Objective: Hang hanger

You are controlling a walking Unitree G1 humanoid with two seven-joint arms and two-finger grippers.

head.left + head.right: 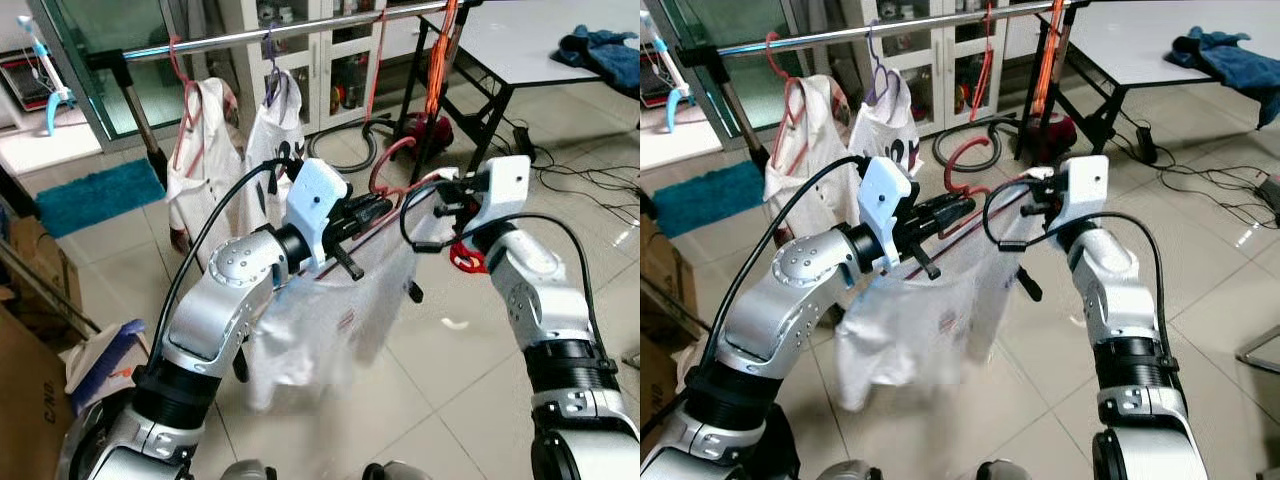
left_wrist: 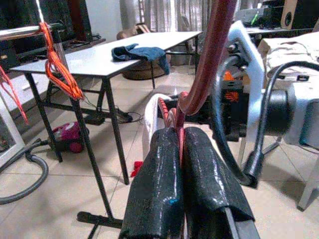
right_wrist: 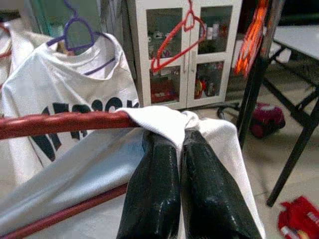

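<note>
My left gripper [image 1: 372,212] and right gripper [image 1: 445,207], jaws pinching the red hanger [image 1: 965,155] near its hook and the white shirt's cloth, hold both level below the rail [image 1: 270,35], the shirt still being pulled onto the hanger.

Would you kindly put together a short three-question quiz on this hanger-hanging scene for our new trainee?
1. True or false: the left gripper is shut on the red hanger.
2. What colour is the hanger holding the printed white shirt on the rail? A) purple B) green C) black
3. Fill in: the right gripper pinches the held hanger's white ____.

Key: 1 true; 2 A; 3 shirt.
</note>
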